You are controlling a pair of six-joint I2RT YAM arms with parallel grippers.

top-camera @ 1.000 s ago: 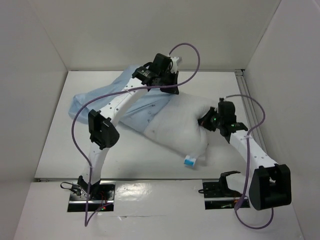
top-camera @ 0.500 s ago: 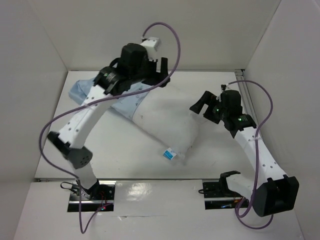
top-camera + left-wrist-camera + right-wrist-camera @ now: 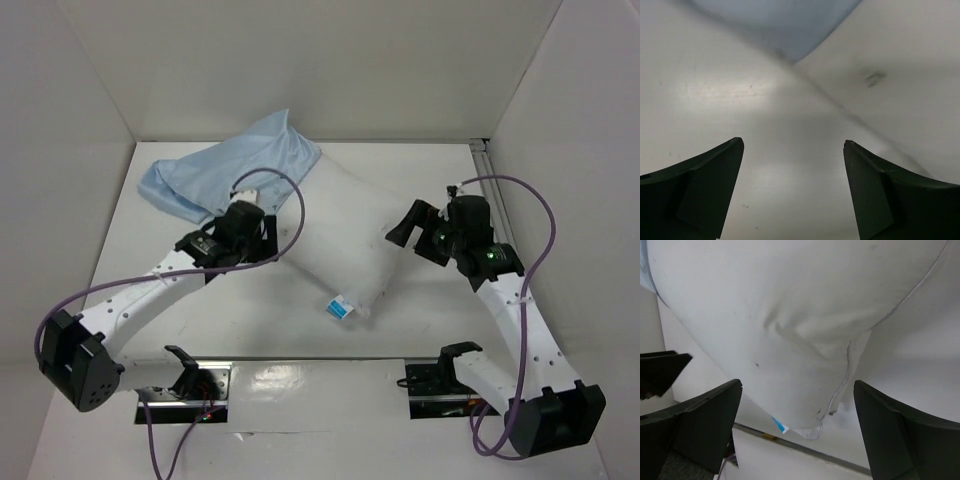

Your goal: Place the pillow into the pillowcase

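From above, the pillow [image 3: 345, 235] is seen lying slantwise across the middle of the table [image 3: 440, 175], with its tag [image 3: 340, 307] at the lower corner, near the bottom centre of the frame. The pillowcase [image 3: 225, 172] is spread crumpled at the upper left, its right edge meeting the pillow's upper corner; whether that corner is covered or only touched cannot be told. The left gripper [image 3: 274, 243] is held at the pillow's left edge and the right gripper [image 3: 399, 228] at its right edge, and nothing is gripped by either. The spread of the jaws is better shown by the wrist views. In the left wrist view the left gripper [image 3: 792, 192] is seen with its jaws wide apart and only bare table [image 3: 740, 115] between them; the pillowcase [image 3: 775, 22] is shown as a blurred blue patch at the top, and the pillow [image 3: 905, 75] fills the upper right. In the right wrist view the right gripper [image 3: 797, 432] is likewise seen with its jaws spread, and the pillow [image 3: 790, 305] takes up most of the frame above them, untouched. There a seam and creases are visible, and a sliver of the tag [image 3: 779, 426] shows below its low corner.
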